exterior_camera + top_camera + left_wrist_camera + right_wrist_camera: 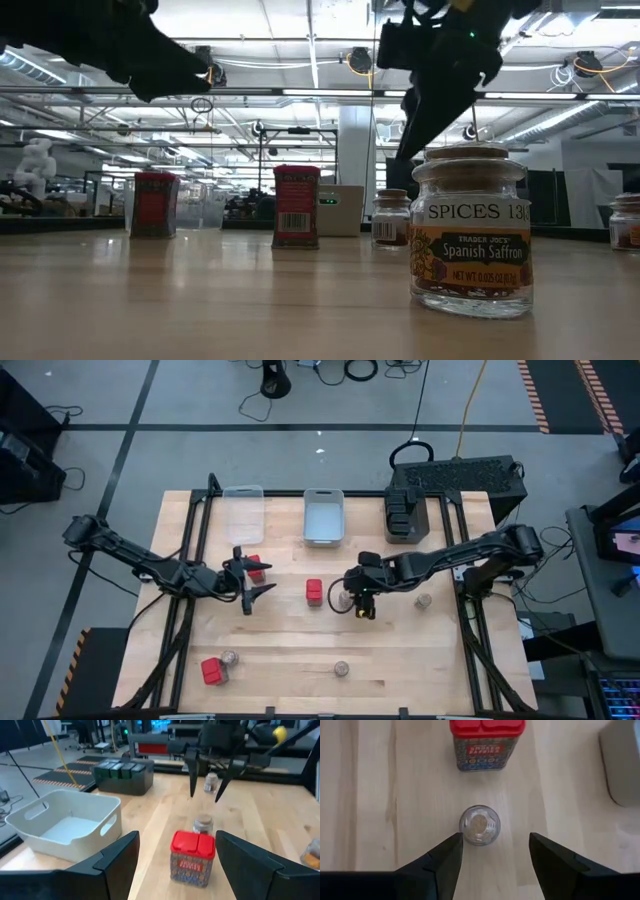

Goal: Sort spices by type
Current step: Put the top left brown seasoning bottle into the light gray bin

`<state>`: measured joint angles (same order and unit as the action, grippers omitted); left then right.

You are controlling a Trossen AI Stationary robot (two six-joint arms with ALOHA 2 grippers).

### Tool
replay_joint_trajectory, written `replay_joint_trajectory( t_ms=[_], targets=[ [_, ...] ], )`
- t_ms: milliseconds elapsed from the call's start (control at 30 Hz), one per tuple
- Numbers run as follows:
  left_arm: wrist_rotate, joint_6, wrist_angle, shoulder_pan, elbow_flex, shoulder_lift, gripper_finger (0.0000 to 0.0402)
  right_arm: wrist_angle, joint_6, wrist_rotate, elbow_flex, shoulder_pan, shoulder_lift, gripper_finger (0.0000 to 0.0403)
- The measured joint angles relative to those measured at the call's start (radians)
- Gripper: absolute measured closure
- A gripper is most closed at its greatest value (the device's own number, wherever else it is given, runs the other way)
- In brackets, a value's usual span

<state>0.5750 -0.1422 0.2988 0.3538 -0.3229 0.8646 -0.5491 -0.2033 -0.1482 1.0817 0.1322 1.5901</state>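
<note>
Right gripper (495,851), jaws open & empty, hangs above small round jar (479,824) at frame centre, just below red tin (487,742): prob. light, rigid, slick, breakable glass; grip across body below lid.

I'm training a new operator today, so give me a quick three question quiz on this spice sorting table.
1. True or false: the right gripper is clamped on a jar.
2. Which bin already holds dark grey spice containers: A the clear bin, B the grey bin, C the black bin?
3. What stands just beyond the small jar in the right wrist view?

Key
1. False: its fingers are open, above the jar.
2. C.
3. A red spice box.
</note>
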Motion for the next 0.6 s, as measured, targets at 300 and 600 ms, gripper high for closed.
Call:
replay_joint_trajectory(
  t_ms=[300,600],
  targets=[
    [-0.003,-0.003,-0.004,0.0,-0.001,0.008,0.0135,0.077,0.075,0.05,0.0,0.0,0.097,0.019],
    [-0.003,-0.003,-0.005,0.0,-0.001,0.008,0.0135,0.084,0.066,0.048,0.0,0.0,0.111,0.019]
  ],
)
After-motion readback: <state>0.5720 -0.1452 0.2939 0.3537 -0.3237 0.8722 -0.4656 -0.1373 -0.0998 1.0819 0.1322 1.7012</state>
